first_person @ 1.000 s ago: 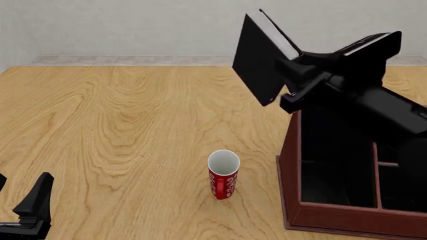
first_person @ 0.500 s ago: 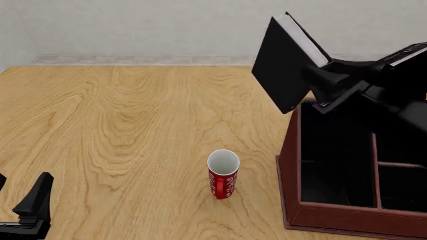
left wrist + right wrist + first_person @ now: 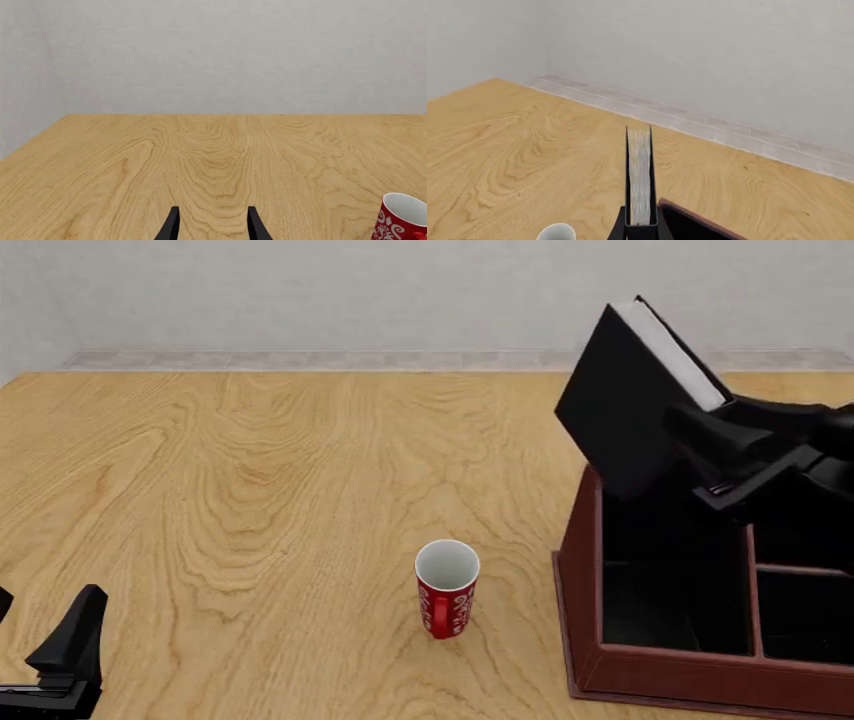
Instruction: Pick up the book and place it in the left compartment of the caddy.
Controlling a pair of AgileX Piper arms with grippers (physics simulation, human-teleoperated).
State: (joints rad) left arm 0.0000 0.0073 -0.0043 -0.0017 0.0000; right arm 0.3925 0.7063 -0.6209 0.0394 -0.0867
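Note:
The book (image 3: 625, 400), black with a white-grey page edge, hangs tilted in the air, its lower end over the far part of the caddy (image 3: 582, 585). My right gripper (image 3: 703, 455) is shut on the book's lower right side. The right wrist view looks along the book (image 3: 639, 175) with a finger on either side, and the caddy's corner (image 3: 694, 222) lies just beside it. The left compartment (image 3: 667, 575) is the tall black slot under the book. At the near left my left gripper (image 3: 67, 655) rests low, open (image 3: 212, 227) and holding nothing.
A red and white mug (image 3: 447, 592) stands upright on the wooden table (image 3: 267, 490), left of the caddy and apart from it. The same mug (image 3: 401, 217) shows in the left wrist view. Smaller compartments (image 3: 801, 610) fill the caddy's right side.
My right arm has carried the book to the right and lower, from left of the caddy to above its left compartment. The left arm and the mug have not moved.

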